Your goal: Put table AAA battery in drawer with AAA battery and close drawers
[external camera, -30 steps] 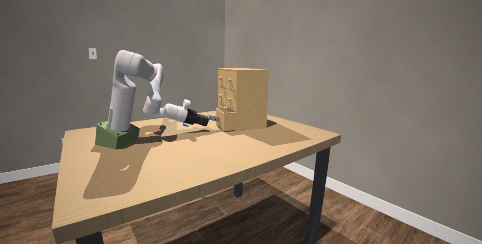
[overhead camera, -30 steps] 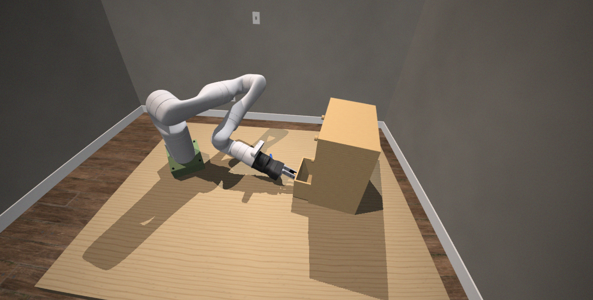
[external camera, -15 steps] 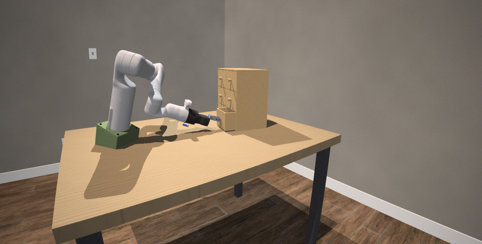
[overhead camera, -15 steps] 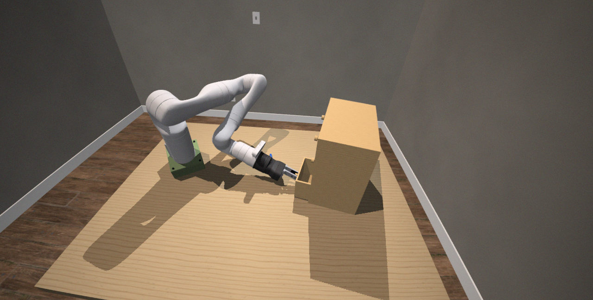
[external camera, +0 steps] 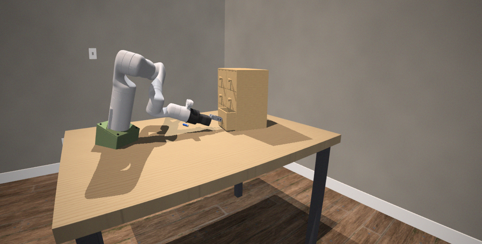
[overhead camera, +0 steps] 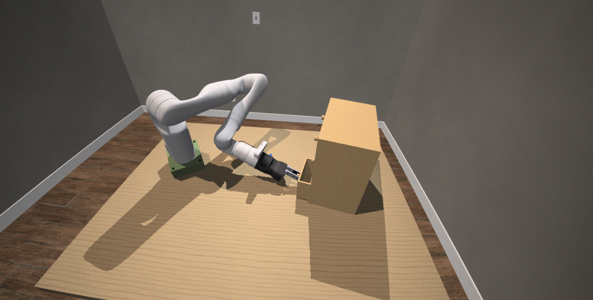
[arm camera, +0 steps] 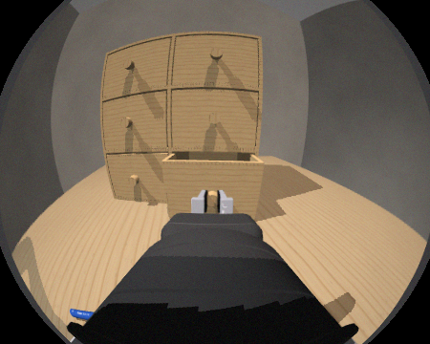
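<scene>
The wooden chest stands upright. Its bottom drawer, on the right in the wrist view, sticks partly out and looks level. No battery shows inside it; its floor is largely hidden. The other drawers look pushed in. My gripper is at this drawer's front, shut on its round knob, with a finger on each side. The blue AAA battery lies on the table behind the fingers, beside the gripper body, partly hidden in the wrist view.
The chest's closed drawers have protruding knobs, such as the upper right one and the lower left one in the wrist view. The arm's green base stands on the table, opposite the chest front.
</scene>
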